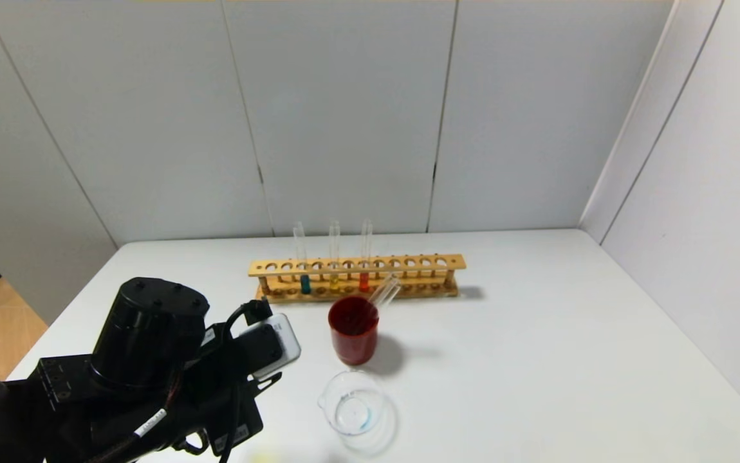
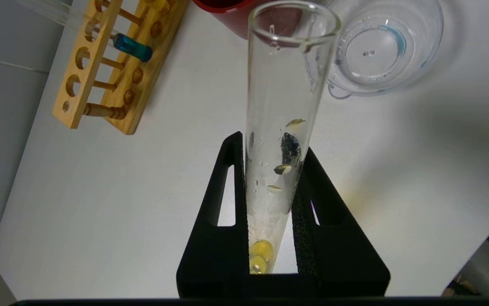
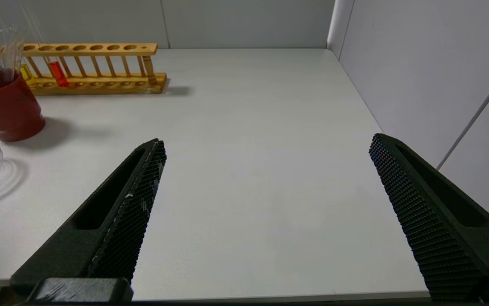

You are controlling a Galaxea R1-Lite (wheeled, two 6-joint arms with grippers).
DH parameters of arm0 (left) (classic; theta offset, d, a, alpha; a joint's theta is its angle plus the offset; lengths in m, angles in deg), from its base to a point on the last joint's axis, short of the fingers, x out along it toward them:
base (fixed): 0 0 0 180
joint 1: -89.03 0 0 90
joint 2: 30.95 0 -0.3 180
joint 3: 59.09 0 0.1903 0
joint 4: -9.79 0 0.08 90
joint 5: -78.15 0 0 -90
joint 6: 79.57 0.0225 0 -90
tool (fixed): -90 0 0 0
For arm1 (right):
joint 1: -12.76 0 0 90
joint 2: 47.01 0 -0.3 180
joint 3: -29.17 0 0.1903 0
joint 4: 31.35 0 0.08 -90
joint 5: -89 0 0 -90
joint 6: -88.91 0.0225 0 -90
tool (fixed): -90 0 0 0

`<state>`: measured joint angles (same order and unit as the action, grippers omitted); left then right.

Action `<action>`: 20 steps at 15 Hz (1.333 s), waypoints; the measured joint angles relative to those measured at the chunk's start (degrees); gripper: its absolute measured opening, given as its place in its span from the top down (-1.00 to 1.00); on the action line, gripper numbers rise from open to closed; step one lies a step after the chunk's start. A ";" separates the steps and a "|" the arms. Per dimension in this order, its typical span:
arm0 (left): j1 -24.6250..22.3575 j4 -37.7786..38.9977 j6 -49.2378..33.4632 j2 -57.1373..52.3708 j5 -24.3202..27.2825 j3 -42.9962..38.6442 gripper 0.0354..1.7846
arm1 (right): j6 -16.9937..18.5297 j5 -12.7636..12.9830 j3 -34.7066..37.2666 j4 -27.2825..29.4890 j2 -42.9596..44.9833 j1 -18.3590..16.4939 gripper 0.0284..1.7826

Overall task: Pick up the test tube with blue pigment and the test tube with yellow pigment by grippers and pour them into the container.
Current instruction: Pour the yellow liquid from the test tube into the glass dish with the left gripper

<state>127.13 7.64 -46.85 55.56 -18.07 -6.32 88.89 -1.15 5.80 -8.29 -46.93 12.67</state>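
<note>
The left tool [image 2: 270, 170] is clenched on the test tube with yellow pigment [image 2: 285, 127]; the tube's long axis runs out between the jaws, open mouth toward the container [image 2: 431, 38], yellow residue at the rounded tip. The container, a clear beaker near the counter's [image 1: 569, 360] front edge, holds a faint blue trace. The test tube with blue pigment [image 1: 305, 283] stands upright in the wooden rack [image 1: 447, 262]. The red cup [image 1: 352, 337] holds an empty tube. The right tool [image 3: 265, 178] is released, over bare counter.
</note>
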 joint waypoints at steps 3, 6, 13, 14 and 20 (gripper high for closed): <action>0.95 0.12 2.47 1.96 -2.10 0.30 0.66 | 0.00 0.00 0.00 -0.02 0.00 0.00 -0.96; 1.37 0.20 2.86 4.74 -2.22 1.02 0.66 | 0.00 0.00 0.00 0.00 0.00 0.00 -0.96; 2.52 -0.24 12.09 10.58 -6.18 4.57 0.66 | 0.00 0.00 0.00 0.00 0.00 0.00 -0.96; 2.56 -0.27 14.08 11.28 -6.23 4.90 0.66 | 0.00 0.00 0.00 -0.02 0.00 0.00 -0.96; 3.50 -0.43 21.85 13.24 -7.91 6.67 0.66 | -0.02 0.00 0.00 0.00 0.00 0.00 -0.96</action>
<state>130.62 7.21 -25.01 68.80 -25.98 0.35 88.86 -1.15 5.80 -8.29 -46.93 12.67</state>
